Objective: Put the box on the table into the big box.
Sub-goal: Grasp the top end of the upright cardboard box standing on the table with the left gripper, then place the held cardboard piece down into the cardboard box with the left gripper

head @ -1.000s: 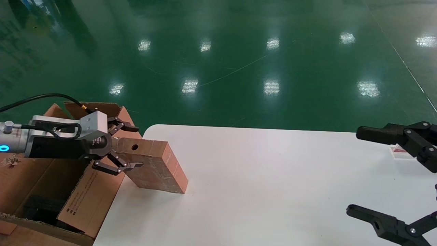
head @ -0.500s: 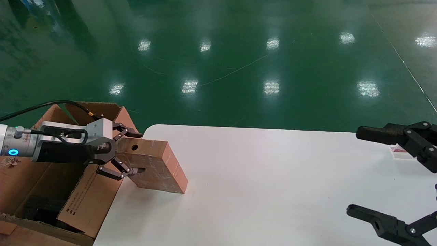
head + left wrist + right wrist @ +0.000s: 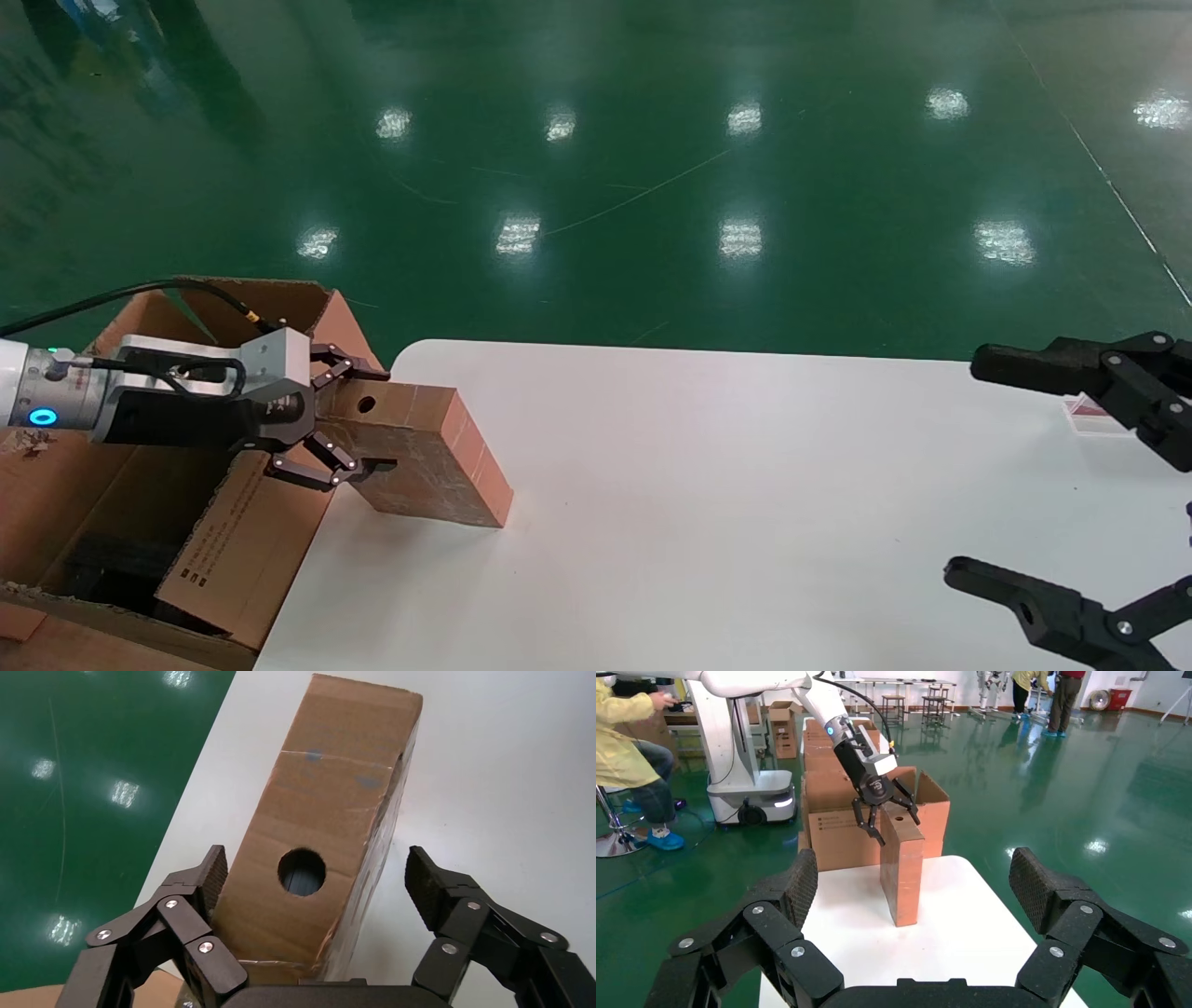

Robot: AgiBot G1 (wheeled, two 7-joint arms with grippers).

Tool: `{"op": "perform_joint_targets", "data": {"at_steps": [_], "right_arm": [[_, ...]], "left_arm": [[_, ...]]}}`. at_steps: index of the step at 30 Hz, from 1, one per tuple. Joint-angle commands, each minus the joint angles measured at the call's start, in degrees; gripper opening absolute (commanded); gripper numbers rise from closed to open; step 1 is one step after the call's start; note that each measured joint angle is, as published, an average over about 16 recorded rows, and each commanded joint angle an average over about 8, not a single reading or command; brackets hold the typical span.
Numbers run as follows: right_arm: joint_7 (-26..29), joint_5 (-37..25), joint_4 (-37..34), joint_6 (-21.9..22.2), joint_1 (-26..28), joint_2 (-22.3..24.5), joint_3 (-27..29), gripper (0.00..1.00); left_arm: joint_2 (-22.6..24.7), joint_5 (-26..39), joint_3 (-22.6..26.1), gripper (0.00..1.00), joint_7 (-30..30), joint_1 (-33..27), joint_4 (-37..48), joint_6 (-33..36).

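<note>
The box [image 3: 428,457], brown and flat, stands on a narrow side on the table [image 3: 745,513] near its rounded left corner. The small round hole is in its upper narrow side. My left gripper [image 3: 377,419] is open and straddles the box's left end. In the left wrist view, one fingertip [image 3: 214,871] is close against the box [image 3: 337,797], and the other stands clear of it. The big box [image 3: 233,550] stands left of the table with black foam inside. My right gripper [image 3: 968,466] is open and empty at the table's right side.
A small clear item with red [image 3: 1085,415] lies at the table's right edge. Shiny green floor surrounds the table. The right wrist view shows the box [image 3: 903,867], the big box [image 3: 835,832], more cartons, another robot and a seated person beyond.
My left gripper has moved right, farther over the box's end. The box and my right arm have not moved.
</note>
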Motion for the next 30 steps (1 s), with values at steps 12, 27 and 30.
{"op": "perform_joint_targets", "data": {"at_steps": [12, 27, 30], "right_arm": [[0.00, 0.01, 0.00, 0.00, 0.00, 0.00, -0.01, 0.00], [-0.01, 0.01, 0.00, 0.01, 0.00, 0.01, -0.02, 0.00], [-0.01, 0.01, 0.00, 0.01, 0.01, 0.01, -0.02, 0.00]], "left_arm": [[0.86, 0.65, 1.37, 0.00, 2.24, -2.57, 3.52, 0.10], [1.43, -1.48, 2.24, 0.00, -2.97, -6.07, 6.81, 1.71], [1.06, -2.72, 2.52, 0.00, -8.01, -7.31, 7.40, 1.87]]}}
